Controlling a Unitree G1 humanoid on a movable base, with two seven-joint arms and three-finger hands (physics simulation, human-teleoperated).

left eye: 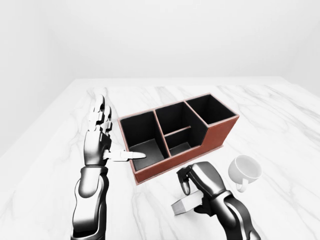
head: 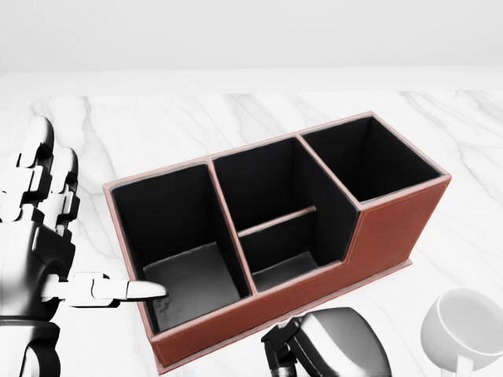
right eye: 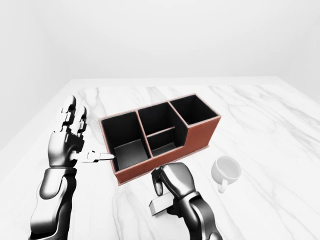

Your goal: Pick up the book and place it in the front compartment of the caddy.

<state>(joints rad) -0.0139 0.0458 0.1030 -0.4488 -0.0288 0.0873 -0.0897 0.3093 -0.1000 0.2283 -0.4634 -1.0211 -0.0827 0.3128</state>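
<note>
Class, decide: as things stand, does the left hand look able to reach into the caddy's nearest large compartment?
Probably yes. The left hand stands open beside the caddy, one finger already over that compartment's rim, and nothing lies between.

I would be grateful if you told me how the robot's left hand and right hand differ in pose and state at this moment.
The left hand is raised and open, fingers spread upward, thumb pointing toward the caddy; the right hand is curled, fingers closed round the book. The left hand holds nothing and stands at the caddy's left end; the right hand sits below the caddy's long wall, beside the white mug. Both are glossy, dark metallic three-finger hands above the marble table.
</note>
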